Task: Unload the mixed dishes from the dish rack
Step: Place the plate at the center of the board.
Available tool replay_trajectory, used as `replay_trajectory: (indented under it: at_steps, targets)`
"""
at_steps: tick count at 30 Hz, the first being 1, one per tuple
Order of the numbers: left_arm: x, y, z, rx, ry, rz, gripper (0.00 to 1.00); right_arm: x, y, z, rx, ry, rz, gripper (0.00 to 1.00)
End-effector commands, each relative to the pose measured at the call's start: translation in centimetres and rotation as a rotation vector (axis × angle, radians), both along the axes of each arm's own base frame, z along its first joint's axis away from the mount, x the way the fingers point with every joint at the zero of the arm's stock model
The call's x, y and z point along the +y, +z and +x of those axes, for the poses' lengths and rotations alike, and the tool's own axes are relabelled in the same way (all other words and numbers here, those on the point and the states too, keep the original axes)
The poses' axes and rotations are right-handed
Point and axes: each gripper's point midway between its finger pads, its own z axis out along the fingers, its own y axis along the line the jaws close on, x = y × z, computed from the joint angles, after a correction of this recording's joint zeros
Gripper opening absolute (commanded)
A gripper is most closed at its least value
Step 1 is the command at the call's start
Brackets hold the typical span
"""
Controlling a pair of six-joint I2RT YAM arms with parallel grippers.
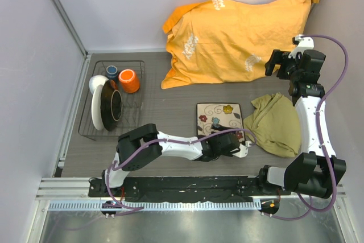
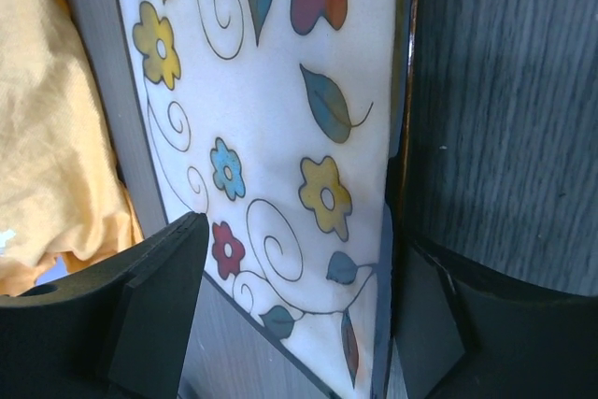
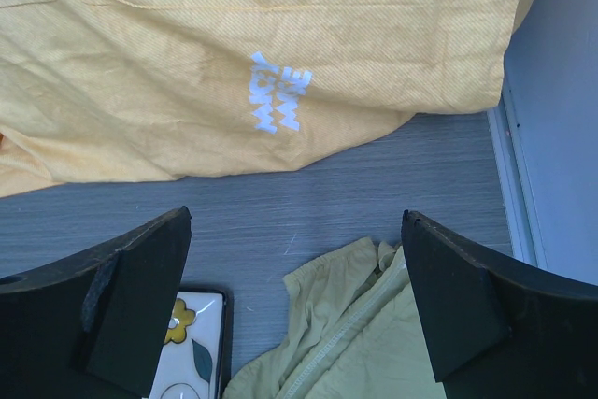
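The dish rack (image 1: 85, 119) stands at the left of the table. In it are the small dark blue cup (image 1: 112, 71), the orange mug (image 1: 129, 80), the white bowl (image 1: 96, 83) and the round dark-rimmed plate (image 1: 109, 109), which stands on edge. The square flowered plate (image 1: 219, 118) lies flat on the table at the middle. My left gripper (image 1: 230, 142) is at its near edge. In the left wrist view the gripper (image 2: 299, 324) is open, with a corner of the plate (image 2: 280, 109) between the jaws. My right gripper (image 1: 277, 64) is raised at the far right, open and empty (image 3: 294, 296).
A large orange cloth (image 1: 239, 35) lies at the back. An olive cloth (image 1: 276, 122) lies right of the flowered plate and shows under my right gripper (image 3: 374, 343). A corner of the plate (image 3: 192, 348) shows there too. White walls close in both sides.
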Motion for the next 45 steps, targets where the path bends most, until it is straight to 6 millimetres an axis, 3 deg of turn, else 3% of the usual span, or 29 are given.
replay_trajectory:
  at_steps: [1,9,15,21,27,32,35,39,40,45]
  targets:
    - [-1.3,4.7,-0.2,0.024,0.005,-0.107,0.77,-0.1,0.7,0.4,-0.034,0.01,-0.009,1.0]
    - [-0.6,5.2,-1.1,0.087,0.026,-0.113,0.78,0.0,0.7,0.4,-0.031,0.015,-0.006,0.99]
    - [-0.6,9.0,-1.4,0.109,0.064,-0.21,0.79,0.1,0.5,0.4,-0.027,0.02,-0.002,1.0]
    - [-0.6,14.7,-1.5,0.118,0.092,-0.347,0.79,0.2,0.8,0.3,-0.035,0.022,0.0,1.0]
    - [-0.3,16.4,-1.3,0.098,0.098,-0.383,0.79,0.2,0.7,0.4,-0.032,0.023,0.001,1.0]
    - [1.2,19.0,0.7,0.048,0.18,-0.479,0.79,0.2,0.7,0.4,-0.032,0.025,0.0,1.0]
    - [3.6,21.6,3.2,0.056,0.279,-0.586,0.79,0.2,0.7,0.3,-0.031,0.027,0.001,1.0]
    - [8.9,24.9,7.3,0.069,0.44,-0.727,0.79,0.3,0.6,0.5,-0.03,0.031,0.006,1.0]
    - [10.2,26.2,7.6,0.06,0.463,-0.766,0.79,0.4,0.5,0.5,-0.028,0.032,0.009,1.0]
    - [16.9,28.6,9.8,0.0,0.596,-0.807,0.81,0.6,0.4,0.6,-0.026,0.039,0.025,1.0]
